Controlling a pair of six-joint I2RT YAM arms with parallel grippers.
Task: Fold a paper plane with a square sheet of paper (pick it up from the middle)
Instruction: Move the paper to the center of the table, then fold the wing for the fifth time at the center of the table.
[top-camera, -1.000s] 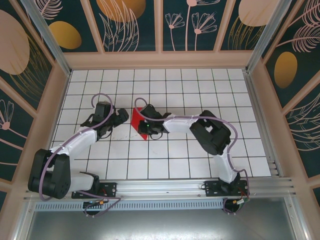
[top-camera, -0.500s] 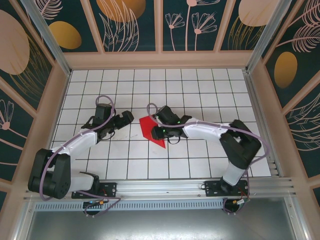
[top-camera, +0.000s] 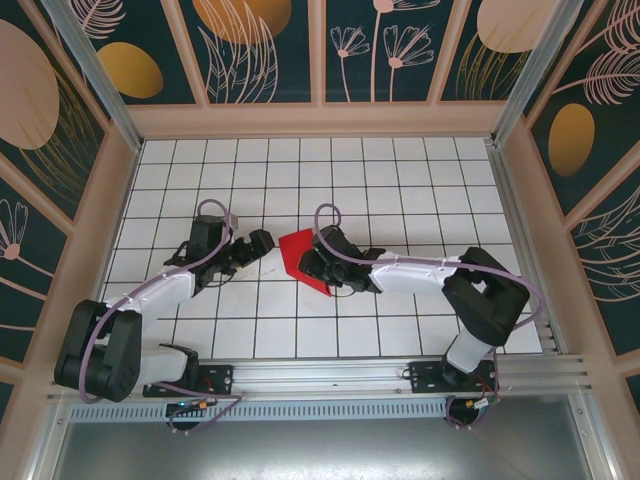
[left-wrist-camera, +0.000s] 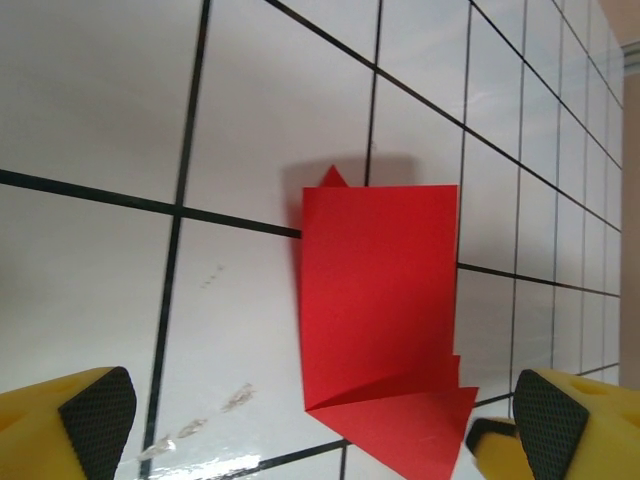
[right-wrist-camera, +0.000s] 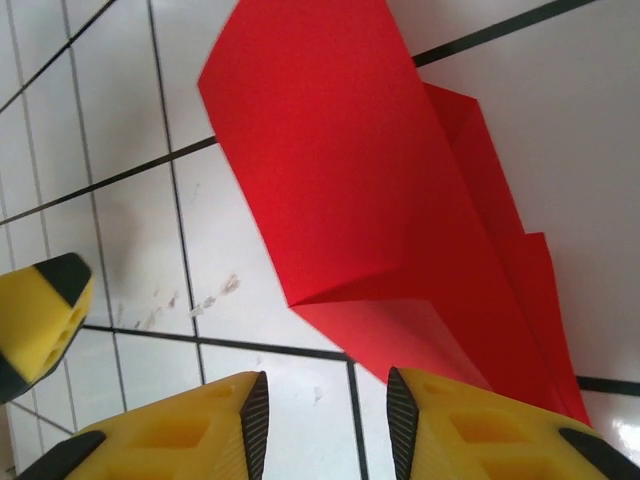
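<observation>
Left tool (top-camera: 262, 245) gaping wide, empty, just beside sheet of paper (top-camera: 298, 252). Lies part-folded on desk (top-camera: 400, 180), mid-grid, between both tools. Right tool (top-camera: 308, 263) at narrow gap, nothing pinched, over right edge. Looks light, thin, floppy; probably slides on glossy tiles, creases easily. Best pinched gently at layered fold, mid-length.

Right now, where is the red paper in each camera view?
Top external: red paper mid-table, slightly left of centre.
Left wrist: paper centre right, reaching the bottom edge.
Right wrist: paper from upper middle to lower right.
Shared landmark: black grid line running under the paper.
</observation>
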